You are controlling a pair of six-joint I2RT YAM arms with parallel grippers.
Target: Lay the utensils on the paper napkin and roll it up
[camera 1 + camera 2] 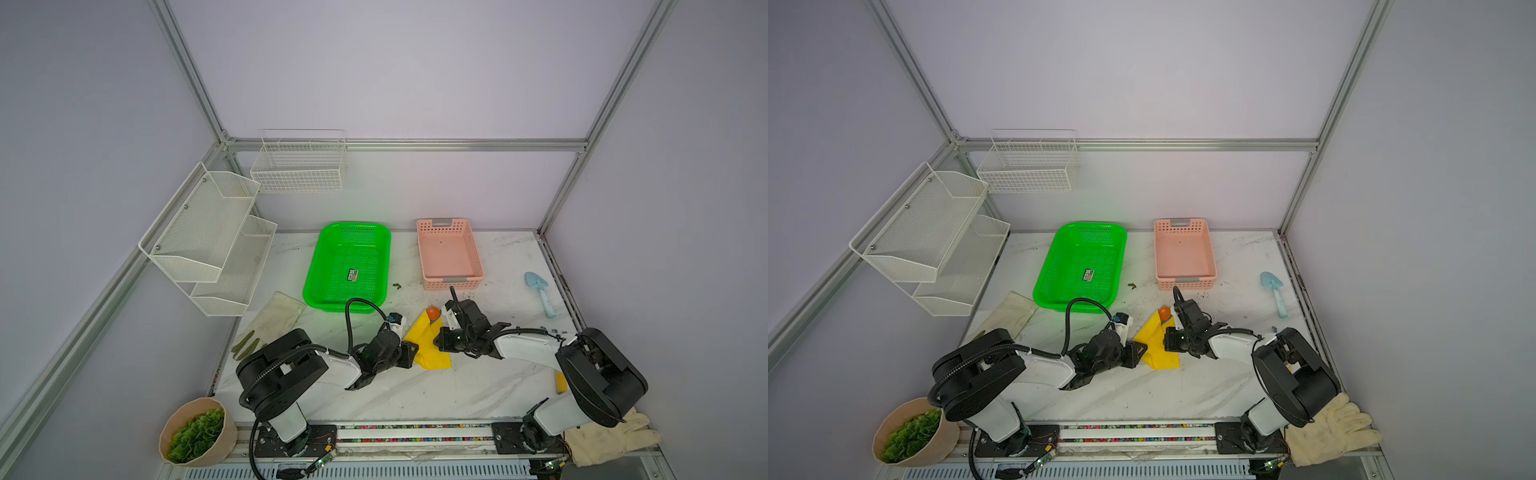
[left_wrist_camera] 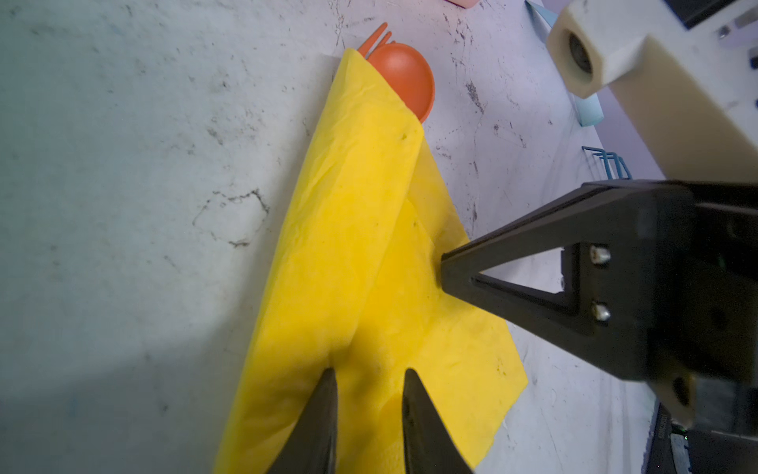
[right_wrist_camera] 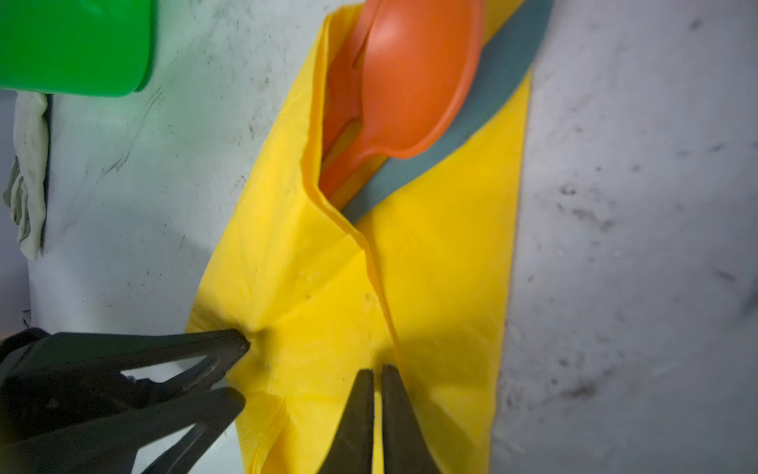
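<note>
The white-and-black left arm point(image 1: 340, 369) and right arm point(image 1: 524, 345) reach low toward the middle, facing each other. The left gripper point(image 2: 369, 371) is part open at a raised fold of the bright yellow thin paper napkin point(image 2: 348, 205). The right gripper point(image 3: 378, 367), jaws almost together, is by its flap edge.

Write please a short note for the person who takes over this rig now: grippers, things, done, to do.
Left gripper: part open at a raised fold of the napkin.
Right gripper: nearly shut, near the flap edge.
Spoon, fork, teal piece: on the napkin, heads sticking out.
Done: cutlery placed, one side folded over.
To do: finish rolling.
</note>
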